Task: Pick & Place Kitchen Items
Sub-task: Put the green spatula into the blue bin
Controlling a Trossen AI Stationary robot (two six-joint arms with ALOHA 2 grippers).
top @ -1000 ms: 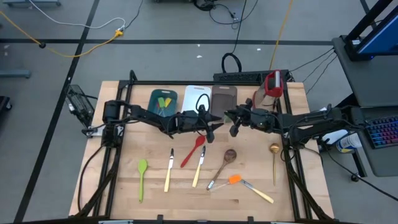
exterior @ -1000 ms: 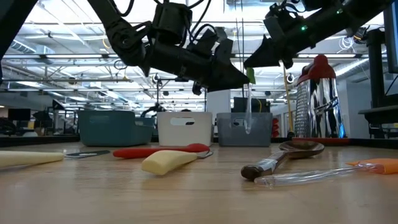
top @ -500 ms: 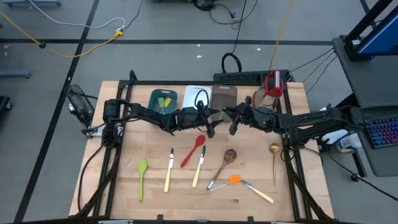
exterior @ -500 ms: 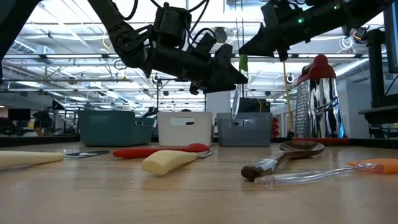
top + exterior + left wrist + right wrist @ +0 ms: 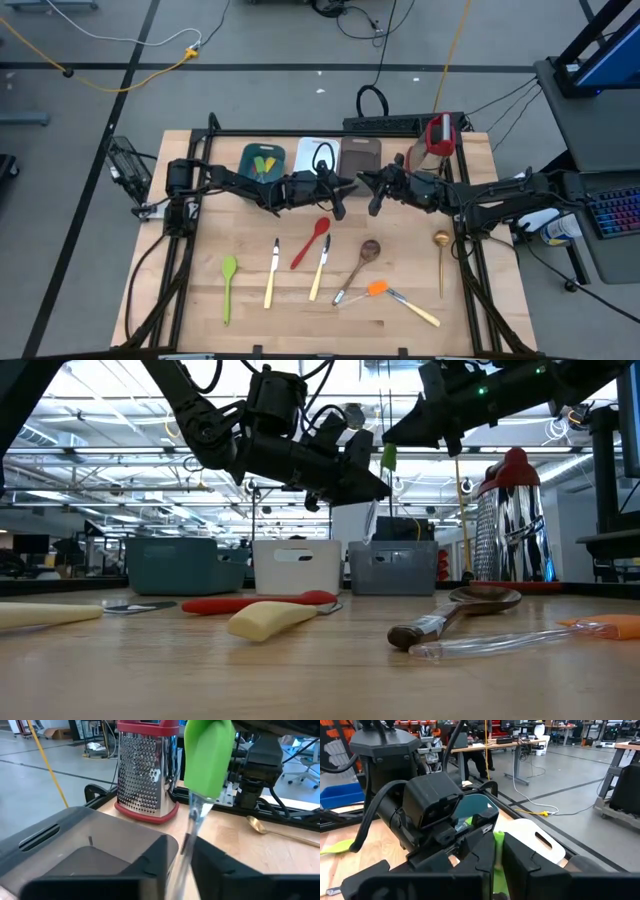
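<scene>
Since a second ago, your right arm has risen above the back trays, and the green spatula (image 5: 389, 458) has been lifted higher, its clear handle now swung toward the left end effector (image 5: 372, 488). The right end effector (image 5: 400, 430) is clamped on the spatula's green blade, in the air over the grey tray (image 5: 358, 155). The left end effector's fingers sit narrowly on either side of the clear handle; you cannot tell whether they grip it yet, so this looks like a handover in progress. Most work remains: only a few utensils lie in the teal tray (image 5: 246, 152). On the tabletop (image 5: 190, 300) wait a green spoon (image 5: 228, 285), three knives (image 5: 271, 272), a red spoon (image 5: 311, 241), a wooden spoon (image 5: 362, 257), an orange spatula (image 5: 400, 299) and a gold spoon (image 5: 440, 258).
</scene>
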